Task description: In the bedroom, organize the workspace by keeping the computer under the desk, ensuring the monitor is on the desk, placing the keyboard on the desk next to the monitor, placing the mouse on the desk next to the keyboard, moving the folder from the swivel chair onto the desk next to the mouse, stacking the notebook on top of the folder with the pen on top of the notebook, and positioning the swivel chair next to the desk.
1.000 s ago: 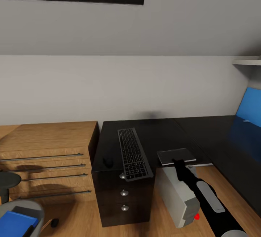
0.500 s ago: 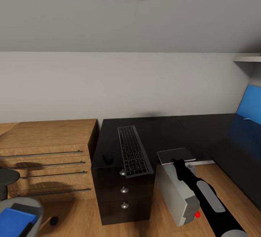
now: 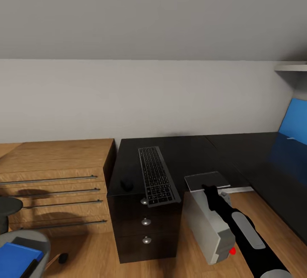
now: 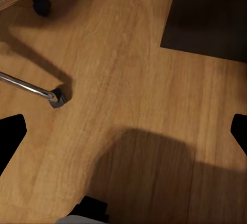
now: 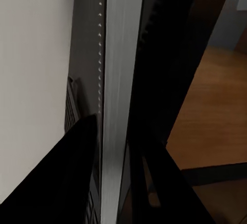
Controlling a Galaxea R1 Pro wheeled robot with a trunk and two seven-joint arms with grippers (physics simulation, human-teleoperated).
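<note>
The grey computer tower [image 3: 209, 222] stands on the wooden floor beside the black desk [image 3: 192, 154]. My right gripper [image 3: 210, 192] is at the dark notebook's edge; in the right wrist view the gripper [image 5: 116, 131] is shut on the notebook's silver edge [image 5: 116, 54]. The keyboard [image 3: 155, 180] and a dark mouse [image 3: 126, 184] lie on the desk's left end. A blue monitor [image 3: 294, 129] stands at the far right. The blue folder [image 3: 17, 259] rests on the swivel chair [image 3: 40, 244] at lower left. My left gripper [image 4: 123, 131] hangs open over the floor, its fingers [image 4: 10, 136] wide apart.
A wooden dresser [image 3: 55, 171] stands left of the desk, and a black drawer unit [image 3: 145, 227] sits under the keyboard end. Chair legs with a caster [image 4: 57, 98] cross the floor below my left gripper. A white shelf [image 3: 292, 71] is on the right wall.
The whole head view has shifted slightly, so the camera has moved. My right gripper still holds the notebook in the same way.
</note>
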